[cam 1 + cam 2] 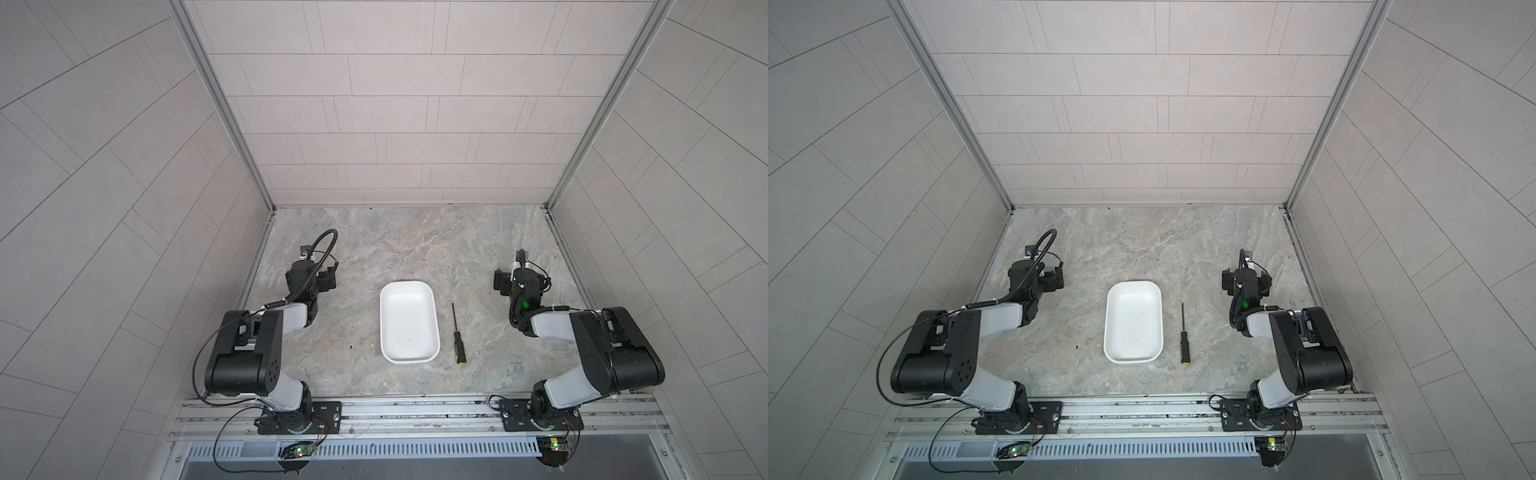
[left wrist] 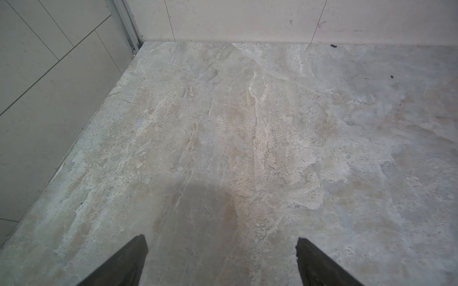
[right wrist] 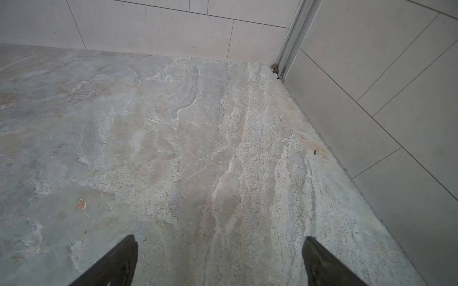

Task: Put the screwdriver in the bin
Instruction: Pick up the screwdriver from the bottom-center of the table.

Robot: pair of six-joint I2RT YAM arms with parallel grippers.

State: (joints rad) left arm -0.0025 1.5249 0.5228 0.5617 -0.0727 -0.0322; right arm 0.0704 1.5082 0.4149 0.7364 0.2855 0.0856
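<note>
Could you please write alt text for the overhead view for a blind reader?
A slim screwdriver lies on the marbled table beside the white bin, not touching it. The left end effector and right end effector hang open on either side.

No legible text, label, brand, number or sign in any view. Checked the bin (image 1: 409,324) and the screwdriver (image 1: 458,345) in both top views: plain, nothing printed that can be made out. Pale mark on a small black tag (image 1: 306,251) on the left arm (image 1: 293,312): too small to read.
</note>
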